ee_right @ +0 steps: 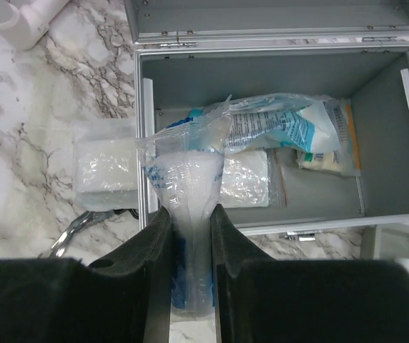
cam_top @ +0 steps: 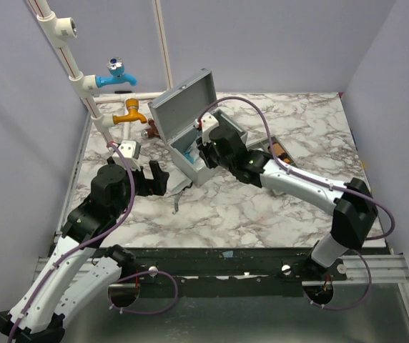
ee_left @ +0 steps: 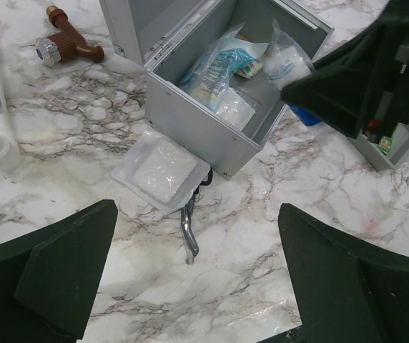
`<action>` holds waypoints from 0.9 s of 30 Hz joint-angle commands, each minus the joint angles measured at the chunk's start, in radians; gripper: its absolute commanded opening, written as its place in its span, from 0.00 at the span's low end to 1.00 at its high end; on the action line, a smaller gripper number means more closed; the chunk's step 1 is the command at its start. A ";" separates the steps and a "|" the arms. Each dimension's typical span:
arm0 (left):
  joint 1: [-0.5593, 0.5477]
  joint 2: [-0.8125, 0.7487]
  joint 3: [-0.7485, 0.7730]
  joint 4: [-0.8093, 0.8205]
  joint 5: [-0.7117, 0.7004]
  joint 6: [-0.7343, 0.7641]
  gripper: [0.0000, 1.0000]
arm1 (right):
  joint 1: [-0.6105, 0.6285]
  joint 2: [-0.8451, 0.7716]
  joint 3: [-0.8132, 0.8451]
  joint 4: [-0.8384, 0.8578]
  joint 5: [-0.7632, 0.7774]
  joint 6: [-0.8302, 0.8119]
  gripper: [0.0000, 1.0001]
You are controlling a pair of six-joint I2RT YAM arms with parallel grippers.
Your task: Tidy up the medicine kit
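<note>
**Partly packed: one packet in the grip, more things waiting outside the kit**

Roughly judged, the work is about halfway. The medicine kit point(cam_top: 184, 103) stands on the marble table point(cam_top: 262, 214) with its lid up, and several packets point(ee_right: 276, 128) already lie on its floor.

The right gripper point(ee_right: 189, 236) hangs just above the kit's latch-side wall. Its fingers are pressed together on a clear packet with blue print point(ee_right: 186, 179), which reaches over the kit's inside. The left gripper point(ee_left: 197, 271) waits near the kit with its fingers wide apart, and it holds nothing.

Outside, a flat white packet point(ee_left: 158, 168) lies against the kit's wall on the side facing the left arm. The scissors point(ee_left: 189, 229) lie partly under this packet. The grey tray point(ee_left: 394, 143) sits just beside the kit toward the right arm (it holds small items, too small to name).

In my judgement, the held packet must go in first. After that come the flat packet, the scissors and the tray, and last the lid must be closed.
</note>
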State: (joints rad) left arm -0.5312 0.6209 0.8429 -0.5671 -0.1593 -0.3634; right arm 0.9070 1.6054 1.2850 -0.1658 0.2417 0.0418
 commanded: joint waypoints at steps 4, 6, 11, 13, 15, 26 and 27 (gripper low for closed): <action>0.012 -0.019 -0.010 0.024 0.049 0.001 0.99 | -0.071 0.161 0.130 0.002 -0.063 -0.066 0.01; 0.014 -0.016 -0.006 0.023 0.059 0.003 0.99 | -0.102 0.195 0.158 0.010 -0.099 -0.061 0.01; 0.014 -0.008 -0.004 0.020 0.061 0.004 0.99 | -0.123 0.290 0.248 0.006 -0.145 -0.069 0.01; 0.014 -0.006 -0.004 0.019 0.057 0.006 0.99 | -0.125 0.335 0.276 0.005 -0.161 -0.065 0.01; 0.014 0.001 -0.004 0.016 0.050 0.007 0.99 | -0.125 0.372 0.301 -0.001 -0.183 -0.060 0.01; 0.014 0.035 0.001 0.013 0.051 0.009 0.99 | -0.126 0.462 0.312 -0.032 -0.198 -0.045 0.04; 0.014 0.037 0.001 0.014 0.052 0.009 0.99 | -0.127 0.468 0.316 -0.032 -0.201 -0.023 0.05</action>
State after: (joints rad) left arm -0.5228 0.6464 0.8425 -0.5636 -0.1200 -0.3630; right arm 0.7776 2.0460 1.5826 -0.1825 0.0681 -0.0078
